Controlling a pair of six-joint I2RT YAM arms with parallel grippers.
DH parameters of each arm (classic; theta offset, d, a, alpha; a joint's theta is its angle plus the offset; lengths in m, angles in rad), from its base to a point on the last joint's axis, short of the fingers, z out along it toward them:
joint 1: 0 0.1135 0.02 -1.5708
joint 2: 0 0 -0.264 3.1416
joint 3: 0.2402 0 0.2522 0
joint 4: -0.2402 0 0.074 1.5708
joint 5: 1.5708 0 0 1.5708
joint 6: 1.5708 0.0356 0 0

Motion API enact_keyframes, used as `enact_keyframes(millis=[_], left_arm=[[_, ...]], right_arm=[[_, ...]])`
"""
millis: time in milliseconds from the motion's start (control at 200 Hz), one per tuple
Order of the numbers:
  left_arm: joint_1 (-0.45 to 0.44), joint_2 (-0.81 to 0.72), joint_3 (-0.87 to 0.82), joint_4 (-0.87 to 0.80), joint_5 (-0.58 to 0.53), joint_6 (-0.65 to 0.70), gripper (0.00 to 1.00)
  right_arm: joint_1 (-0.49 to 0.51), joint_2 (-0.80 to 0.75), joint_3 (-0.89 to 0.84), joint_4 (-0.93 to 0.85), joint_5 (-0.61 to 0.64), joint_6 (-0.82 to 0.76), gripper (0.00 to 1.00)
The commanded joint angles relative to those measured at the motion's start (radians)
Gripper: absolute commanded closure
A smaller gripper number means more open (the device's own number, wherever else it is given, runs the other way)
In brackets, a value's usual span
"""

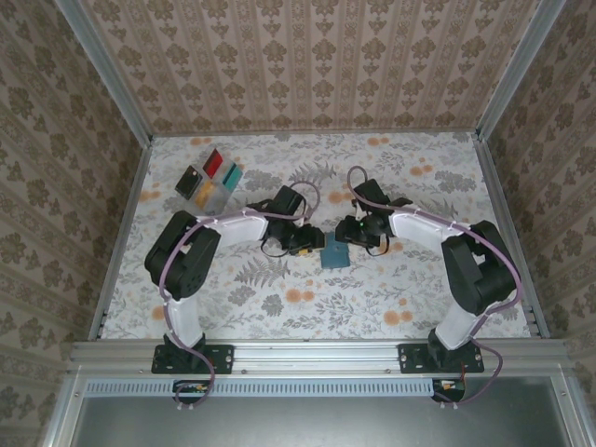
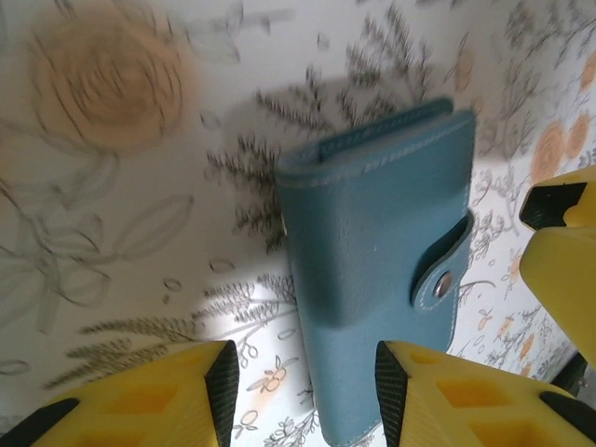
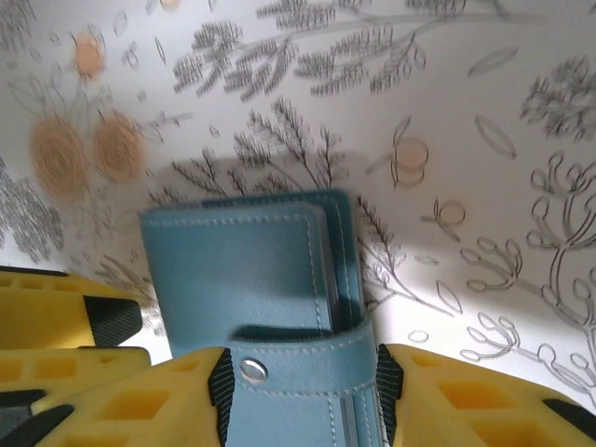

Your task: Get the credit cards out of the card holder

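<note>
Top view: a teal wallet (image 1: 336, 254) lies closed at the middle of the table (image 1: 419, 289), snap (image 3: 252, 370) fastened. The right gripper (image 3: 298, 377) is closing on its strap end. The left gripper (image 2: 300, 382), jaws apart, straddles one long edge. Coloured cards (image 1: 210, 177) sit near the far left corner.

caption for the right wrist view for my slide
Closed teal card holder, snap fastened, lying on the floral table between the right end effector's yellow fingers
</note>
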Motion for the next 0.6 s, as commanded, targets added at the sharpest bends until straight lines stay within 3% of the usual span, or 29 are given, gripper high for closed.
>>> enact_keyframes(millis=[0, 195, 595], left_arm=[[-0.024, 0.001, -0.014, 0.054, 0.025, -0.072, 0.54], [-0.028, 0.014, -0.009, 0.07, 0.008, -0.078, 0.56], [-0.011, 0.042, -0.049, 0.18, 0.092, -0.108, 0.55]], right_arm=[[-0.002, -0.012, -0.028, -0.009, -0.071, -0.005, 0.55], [0.002, 0.044, -0.01, -0.012, -0.087, 0.001, 0.63], [0.004, 0.091, -0.02, 0.029, -0.127, 0.023, 0.63]])
